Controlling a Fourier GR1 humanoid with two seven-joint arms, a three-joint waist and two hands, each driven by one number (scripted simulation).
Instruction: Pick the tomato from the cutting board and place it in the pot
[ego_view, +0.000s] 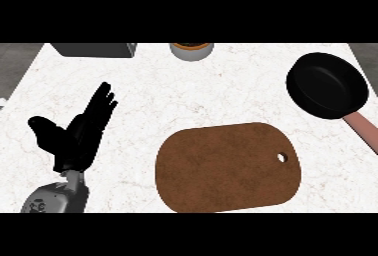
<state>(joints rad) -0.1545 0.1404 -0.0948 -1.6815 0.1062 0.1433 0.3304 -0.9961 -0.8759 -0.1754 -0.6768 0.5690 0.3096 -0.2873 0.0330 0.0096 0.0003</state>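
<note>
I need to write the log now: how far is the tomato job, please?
Done: cannot confirm; no tomato shows anywhere, the cutting board is bare, and the black pot looks empty inside. In hand: nothing; the left hand rests open at the left, fingers up, and the right hand is not in view. Left: cannot tell, since the tomato itself is not visible.

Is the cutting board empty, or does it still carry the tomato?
Empty. The brown cutting board shows only its bare surface and its hanging hole; no tomato lies on it. The black pot looks empty too.
</note>
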